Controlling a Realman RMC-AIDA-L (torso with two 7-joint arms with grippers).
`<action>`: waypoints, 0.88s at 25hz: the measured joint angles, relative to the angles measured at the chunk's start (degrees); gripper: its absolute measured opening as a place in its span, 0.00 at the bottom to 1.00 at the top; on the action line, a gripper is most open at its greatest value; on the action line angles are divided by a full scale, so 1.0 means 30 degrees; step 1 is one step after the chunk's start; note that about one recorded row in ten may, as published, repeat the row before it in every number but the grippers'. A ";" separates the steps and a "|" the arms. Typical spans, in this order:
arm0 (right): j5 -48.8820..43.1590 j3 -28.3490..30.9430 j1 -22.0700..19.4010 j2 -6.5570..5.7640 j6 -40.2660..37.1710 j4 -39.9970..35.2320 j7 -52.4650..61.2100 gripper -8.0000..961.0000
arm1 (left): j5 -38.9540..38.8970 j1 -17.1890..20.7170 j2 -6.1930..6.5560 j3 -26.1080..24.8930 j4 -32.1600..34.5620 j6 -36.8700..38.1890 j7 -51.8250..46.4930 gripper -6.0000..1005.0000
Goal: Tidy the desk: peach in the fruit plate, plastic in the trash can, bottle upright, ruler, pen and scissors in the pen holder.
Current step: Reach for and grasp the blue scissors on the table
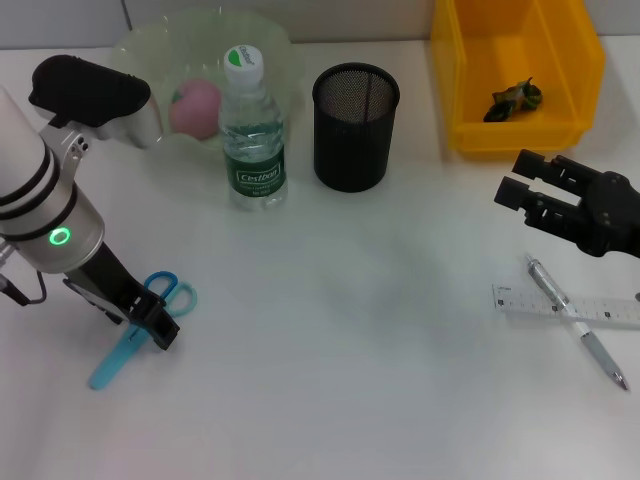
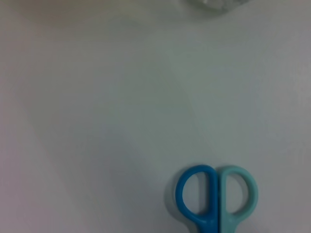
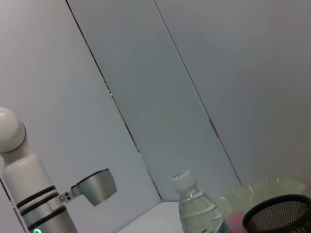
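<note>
— What lies before you, biggest first?

— The white desk (image 1: 330,350) under everything. At one o'clock sits the yellow trash can (image 1: 470,95) with a dark crumpled scrap of plastic (image 1: 515,98) inside. At eleven o'clock is the pale green fruit plate (image 1: 270,45), the pink peach (image 1: 196,107) lying in it. The black mesh pen holder (image 1: 355,127) stands at twelve, and just beside it on the left the water bottle (image 1: 252,130) stands upright, cap on.

— And the small things?

— The clear ruler (image 1: 600,310) lies at four o'clock with the silver pen (image 1: 575,320) crossed over it, touching. The blue scissors (image 1: 135,335) lie flat at eight o'clock.

— Your pincers?

— My left gripper (image 1: 155,325) is down at the scissors, right by their handles; its fingers are parted. My right gripper (image 1: 518,180) hangs at three o'clock, above the pen and ruler, fingers released and holding nothing.
</note>
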 joint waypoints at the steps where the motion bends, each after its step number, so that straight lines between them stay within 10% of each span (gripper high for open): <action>1: 0.0000 0.0006 -0.0002 0.0001 0.0006 0.0001 -0.0001 0.74 | 0.0006 -0.0031 0.0012 0.0127 -0.0083 0.0003 -0.0013 0.69; 22: 0.0029 0.0017 -0.0014 0.0000 0.0101 0.0000 -0.0001 0.74 | 0.0747 -0.0346 -0.0018 0.1129 -0.0437 -0.0264 -0.0322 0.54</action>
